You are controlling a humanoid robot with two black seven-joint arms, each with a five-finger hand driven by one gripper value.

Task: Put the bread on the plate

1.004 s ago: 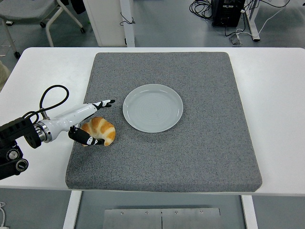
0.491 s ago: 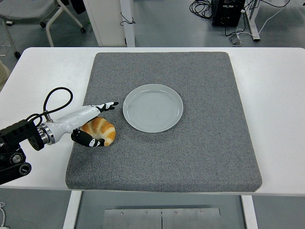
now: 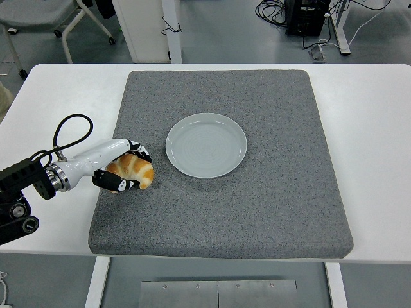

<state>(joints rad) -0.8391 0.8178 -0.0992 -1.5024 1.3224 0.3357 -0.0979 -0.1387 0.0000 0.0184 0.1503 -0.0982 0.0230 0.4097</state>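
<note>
Since half a second ago my long fingers (image 3: 140, 153), which were stretched out straight toward the plate, have curled down over the bread (image 3: 133, 172). Now my left hand (image 3: 122, 168) is clamped on the bread: the fingers wrap over its top and far side, and the thumb presses at its near side, at about 7 o'clock of it. The bread is a golden, croissant-like roll. It lies on the grey mat (image 3: 257, 205), near the mat's left edge, and I cannot tell if it is lifted or touches the mat.

The plate (image 3: 206, 145) is at about 2 o'clock from the bread, near it but not touching. It is round, pale grey-blue, and nothing lies on it. It sits a little left of the mat's middle.

My white forearm comes from 8 o'clock, over the left edge of the mat, with a black cable (image 3: 64, 128) looping above the wrist. The mat lies on the white desk (image 3: 372, 128).
</note>
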